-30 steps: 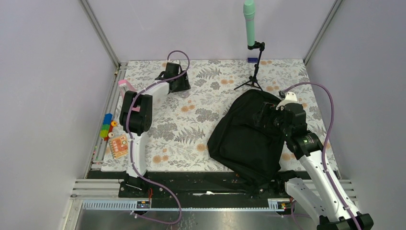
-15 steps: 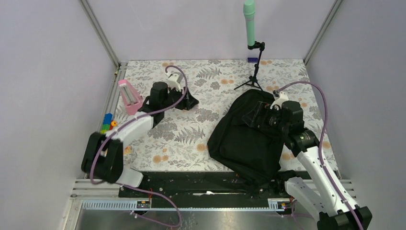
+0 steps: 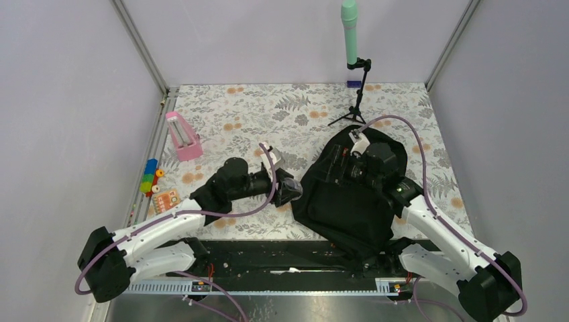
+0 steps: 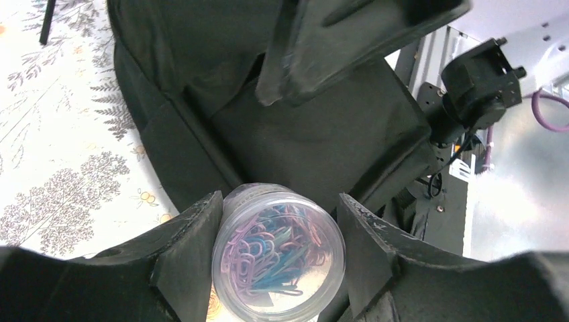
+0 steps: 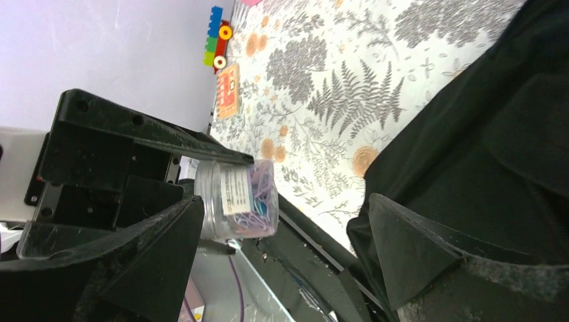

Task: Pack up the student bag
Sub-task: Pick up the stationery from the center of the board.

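left jaws brought paperclip jar [image 4: 278, 251] beside student bag [image 3: 342, 216]; right jaws hover over it.

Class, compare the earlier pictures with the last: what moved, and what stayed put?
The left gripper swung from the table's far side back to the bag's left edge, shut on a tub of paper clips. The right gripper, open, slid left over the bag. Bag, pink stand and blocks stayed.

Pale lilac walls [image 3: 282, 40] enclose the table [image 3: 302, 107] — its top printed with grey ferns and orange blooms.
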Motion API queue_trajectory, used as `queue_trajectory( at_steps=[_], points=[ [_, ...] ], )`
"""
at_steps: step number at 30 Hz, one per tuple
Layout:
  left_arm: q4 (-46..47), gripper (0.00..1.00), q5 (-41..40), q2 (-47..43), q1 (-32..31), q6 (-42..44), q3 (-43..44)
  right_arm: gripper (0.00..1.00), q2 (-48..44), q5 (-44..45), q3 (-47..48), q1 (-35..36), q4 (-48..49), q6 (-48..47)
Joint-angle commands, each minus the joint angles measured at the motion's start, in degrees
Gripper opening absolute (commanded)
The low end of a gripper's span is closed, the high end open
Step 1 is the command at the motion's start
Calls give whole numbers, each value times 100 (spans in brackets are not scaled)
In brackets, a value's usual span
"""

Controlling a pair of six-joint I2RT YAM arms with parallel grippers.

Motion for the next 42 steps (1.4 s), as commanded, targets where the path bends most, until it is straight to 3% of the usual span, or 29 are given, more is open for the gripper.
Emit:
queue_trajectory(
  at_steps=[1,9,24,27,35,37,38,41,42],
  points=[
    [81,18,-444,-265,-317,441,50,100,170,-74,123,329,475,380],
    [-236,19,-867,62,-791,829,490,100,478,-442,250,790,812,532],
    [357,19,-1327,247,-1187,869,598,97,741,-691,272,1002,601,149],
    [489,19,-1320,260,-1226,869,580,89,660,-640,195,1031,860,175],
    [505,23,-1286,341,-1245,869,611,56,493,-141,126,1030,698,79],
    [497,28,-1293,357,-1245,869,624,52,461,-86,108,1029,699,91],
    [492,35,-1299,369,-1245,869,632,51,429,-36,107,1028,688,77],
    [509,72,-1288,380,-1245,837,650,50,301,342,146,1030,468,-133],
    [513,76,-1256,373,-1245,834,656,50,254,525,208,1027,224,-268]
  ],
)
